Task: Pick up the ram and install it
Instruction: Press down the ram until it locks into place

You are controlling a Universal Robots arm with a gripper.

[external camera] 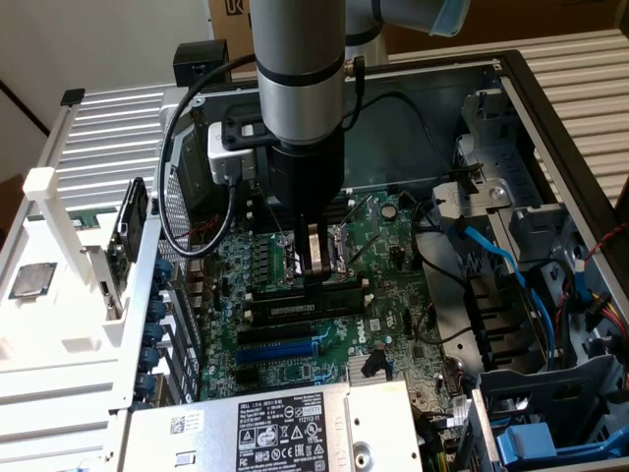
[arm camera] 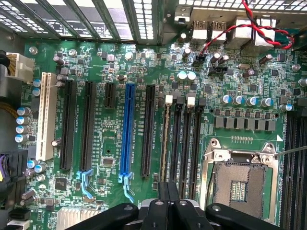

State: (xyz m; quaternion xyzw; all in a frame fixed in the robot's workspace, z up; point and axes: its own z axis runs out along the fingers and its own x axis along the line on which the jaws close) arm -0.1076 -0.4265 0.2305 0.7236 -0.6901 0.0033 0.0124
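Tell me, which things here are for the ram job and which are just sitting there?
For the job:
fingers, shut, right above the slots
memory slots

Just there:
blue slot
chip socket
power supply
red wires

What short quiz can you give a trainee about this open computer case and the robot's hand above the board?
1. True or false: the robot's hand has its fingers spread wide.
2. What colour is the long plastic expansion slot that sits among black ones on the green motherboard? A red, B blue, C yellow.
3. Name the part of the board that is nearest to the hand.

Key: 1 false, the fingers are shut. 2 B. 3 the long black memory slots with white end clips, beside the square metal processor socket.
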